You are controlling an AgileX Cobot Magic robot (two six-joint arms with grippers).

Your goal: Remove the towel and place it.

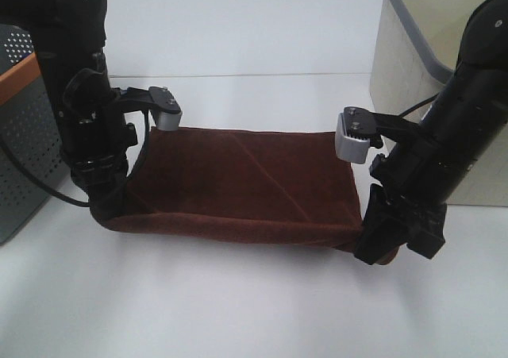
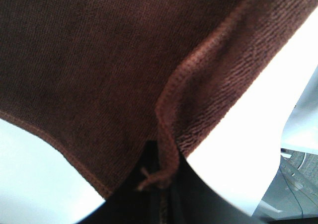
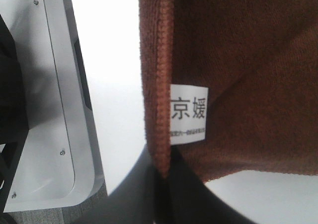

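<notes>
The dark reddish-brown towel (image 1: 238, 183) is stretched between my two grippers over the white table. My left gripper (image 1: 105, 209) is shut on its front left corner and my right gripper (image 1: 379, 251) is shut on its front right corner. The front edge sags slightly between them, and the rest slopes back toward the far side. In the left wrist view the hemmed towel corner (image 2: 164, 149) runs into the dark jaws. In the right wrist view the towel (image 3: 248, 60) shows its white label (image 3: 189, 113) just beyond the jaws.
A beige basket with a grey rim (image 1: 413, 48) stands at the back right, close behind the right arm. A grey perforated box (image 1: 24, 144) stands at the left edge. The table (image 1: 238, 310) is white. A white robot base (image 3: 59, 114) shows in the right wrist view.
</notes>
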